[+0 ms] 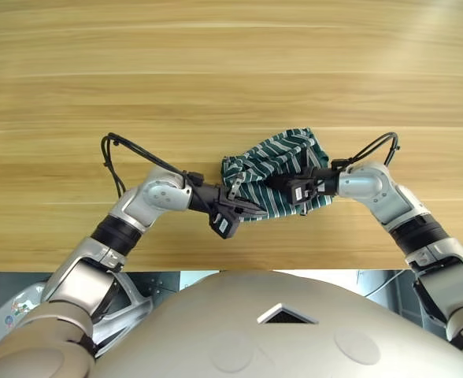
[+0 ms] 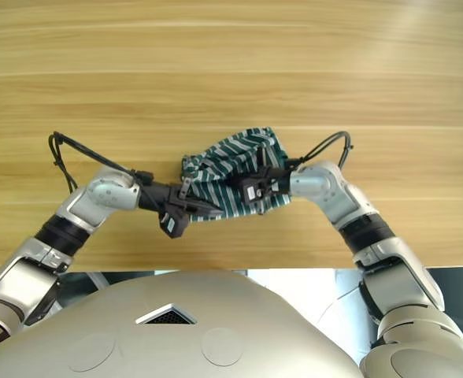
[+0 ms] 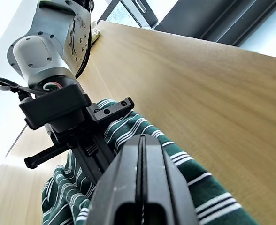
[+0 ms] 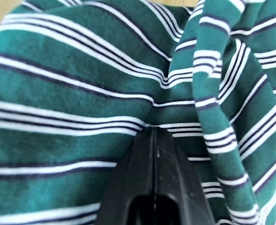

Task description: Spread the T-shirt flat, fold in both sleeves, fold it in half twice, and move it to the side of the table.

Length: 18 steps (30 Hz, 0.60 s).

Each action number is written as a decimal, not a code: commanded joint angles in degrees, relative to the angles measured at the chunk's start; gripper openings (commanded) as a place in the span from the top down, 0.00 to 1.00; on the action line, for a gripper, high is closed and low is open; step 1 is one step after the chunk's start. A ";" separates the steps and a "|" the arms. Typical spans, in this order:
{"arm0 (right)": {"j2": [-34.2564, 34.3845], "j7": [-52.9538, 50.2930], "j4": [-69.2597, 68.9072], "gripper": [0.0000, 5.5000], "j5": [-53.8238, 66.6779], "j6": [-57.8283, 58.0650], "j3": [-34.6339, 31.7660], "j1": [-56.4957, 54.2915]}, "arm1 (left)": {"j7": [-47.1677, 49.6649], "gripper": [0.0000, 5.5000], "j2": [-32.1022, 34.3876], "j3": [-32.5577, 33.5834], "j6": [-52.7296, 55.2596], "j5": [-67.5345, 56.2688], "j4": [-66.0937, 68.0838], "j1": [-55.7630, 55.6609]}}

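The right tool [image 4: 153, 132] is clamped tight on a fold of the green striped T-shirt [image 1: 275, 157], coming in from its 3 o'clock side. The left tool [image 1: 253, 213] is pressed flush shut, tip at the shirt's 7 o'clock edge; I can't tell if it has caught cloth. The shirt sits bunched on the wooden counter [image 1: 216, 63], near the front edge.

The crumpled green fabric T-shirt [image 1: 275, 169] was dark green, with thin white stripes in grouped bands and darker navy lines beside them. The flat wooden surface [image 1: 231, 71] was light tan with fine side-to-side grain. The left claw [image 1: 253, 211] and right claw [image 1: 277, 182] were matt black.
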 commanded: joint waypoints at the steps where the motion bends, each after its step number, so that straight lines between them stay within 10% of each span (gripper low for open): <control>1: 0.18 0.50 2.67 0.99 -3.70 1.97 1.07 0.98 | 5.67 1.00 -2.40 0.28 -0.40 5.92 6.50 -4.25; 18: 2.81 -1.22 8.18 0.99 -6.20 0.88 2.55 -0.76 | 27.52 1.00 -6.75 5.97 3.55 11.54 57.89 -28.09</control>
